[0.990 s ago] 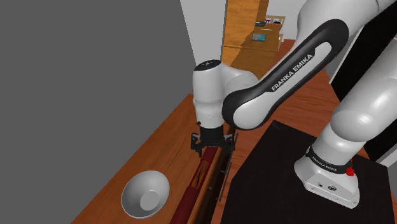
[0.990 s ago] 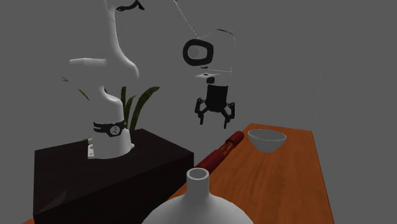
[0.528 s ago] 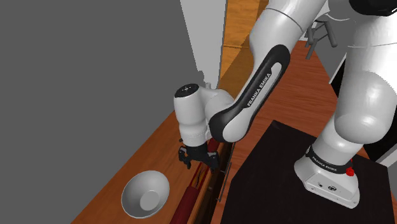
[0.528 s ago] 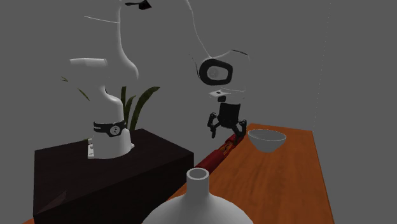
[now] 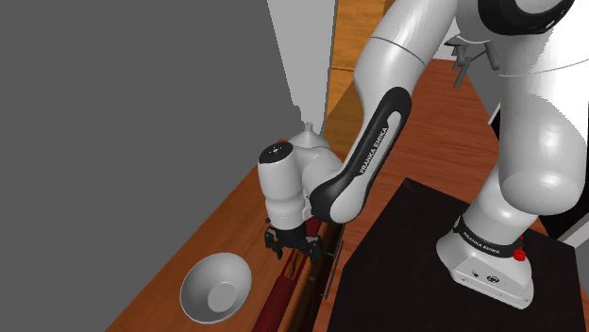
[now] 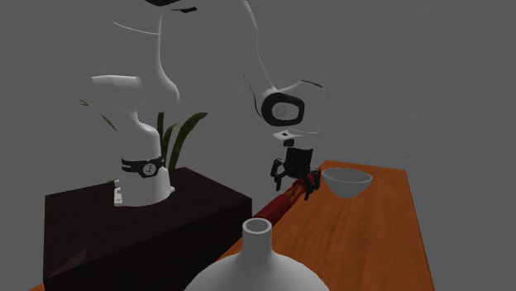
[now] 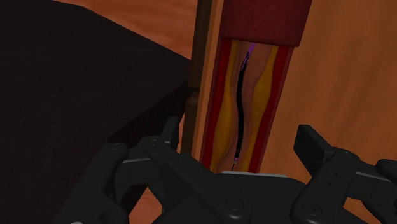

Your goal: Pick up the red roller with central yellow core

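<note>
White arm (image 5: 378, 141) folds low, gripper (image 5: 294, 251) spread astride roller (image 5: 279, 297).

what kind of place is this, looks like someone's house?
Likely a room in a house: a long wooden table against a grey wall, a white bowl on it, plus a white vase and a leafy plant.

"FRANKA EMIKA" printed along arm's dark link (image 5: 370, 143).

Red-and-yellow roller (image 7: 257, 95), white bowl (image 5: 215, 288), reddish-brown table (image 6: 364, 240)
</note>
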`<action>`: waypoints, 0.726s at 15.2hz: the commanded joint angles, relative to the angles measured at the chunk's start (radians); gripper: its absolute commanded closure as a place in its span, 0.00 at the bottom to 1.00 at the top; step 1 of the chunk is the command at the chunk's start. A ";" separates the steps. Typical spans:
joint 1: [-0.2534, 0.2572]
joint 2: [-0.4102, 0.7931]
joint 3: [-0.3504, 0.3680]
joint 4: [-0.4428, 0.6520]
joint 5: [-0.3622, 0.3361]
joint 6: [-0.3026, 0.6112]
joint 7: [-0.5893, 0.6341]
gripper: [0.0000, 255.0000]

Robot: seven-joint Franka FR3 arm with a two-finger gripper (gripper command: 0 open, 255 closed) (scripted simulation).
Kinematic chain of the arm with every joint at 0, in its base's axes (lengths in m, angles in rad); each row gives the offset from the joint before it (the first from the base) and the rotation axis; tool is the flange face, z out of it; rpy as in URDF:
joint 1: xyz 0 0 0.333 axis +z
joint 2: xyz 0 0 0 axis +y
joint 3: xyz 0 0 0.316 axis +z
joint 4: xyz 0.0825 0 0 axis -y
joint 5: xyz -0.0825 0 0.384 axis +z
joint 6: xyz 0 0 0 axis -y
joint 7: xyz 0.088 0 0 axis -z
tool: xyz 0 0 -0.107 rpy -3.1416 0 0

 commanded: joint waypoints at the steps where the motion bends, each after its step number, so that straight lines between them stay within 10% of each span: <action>1: 0.005 0.006 -0.005 0.003 -0.005 0.003 0.004 1.00; 11: -0.006 -0.009 0.008 -0.001 0.008 -0.006 -0.005 1.00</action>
